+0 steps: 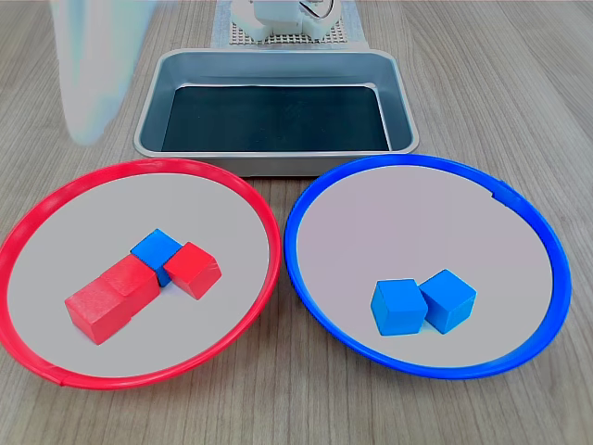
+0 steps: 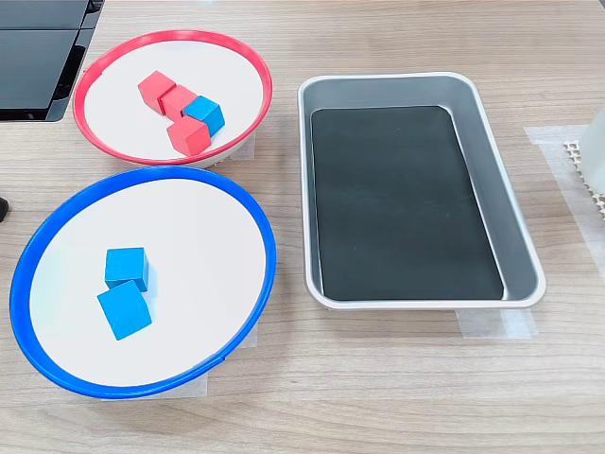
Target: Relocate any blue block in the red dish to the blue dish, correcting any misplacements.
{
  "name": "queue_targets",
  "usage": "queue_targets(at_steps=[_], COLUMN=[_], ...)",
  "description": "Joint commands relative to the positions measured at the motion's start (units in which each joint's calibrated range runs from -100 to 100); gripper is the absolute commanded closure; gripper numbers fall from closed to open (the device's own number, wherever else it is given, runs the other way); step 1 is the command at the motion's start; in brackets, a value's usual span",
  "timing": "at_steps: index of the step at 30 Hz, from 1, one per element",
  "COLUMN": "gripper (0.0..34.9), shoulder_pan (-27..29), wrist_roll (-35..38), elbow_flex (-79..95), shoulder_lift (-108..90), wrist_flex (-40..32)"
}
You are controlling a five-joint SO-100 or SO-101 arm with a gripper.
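One blue block (image 1: 155,248) (image 2: 206,113) lies in the red dish (image 1: 139,167) (image 2: 170,36), wedged against three red cubes (image 1: 193,269) (image 2: 189,135). Two more blue blocks (image 1: 398,306) (image 2: 127,268) sit side by side, touching, in the blue dish (image 1: 426,162) (image 2: 142,175). I cannot make out the gripper for certain in either exterior view. The arm's white base (image 1: 278,19) (image 2: 596,142) is seen, behind the tray. A pale blurred shape (image 1: 93,74) hangs at the first exterior view's upper left; I cannot tell what it is.
A rectangular metal tray (image 1: 278,57) (image 2: 397,80) with a dark bottom stands between the dishes and the arm's base, nothing in it. A black device (image 2: 38,57) sits at the second exterior view's top left. Bare wooden table surrounds the dishes.
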Motion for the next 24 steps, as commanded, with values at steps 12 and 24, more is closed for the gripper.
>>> queue_targets(at_steps=[12,24], gripper=[24.9,22.9], shoulder_pan=[2.01,0.03], wrist_roll=[2.83,0.54], elbow_flex=[-6.93,-14.95], shoulder_lift=[9.08,15.57], wrist_flex=[2.21,3.61])
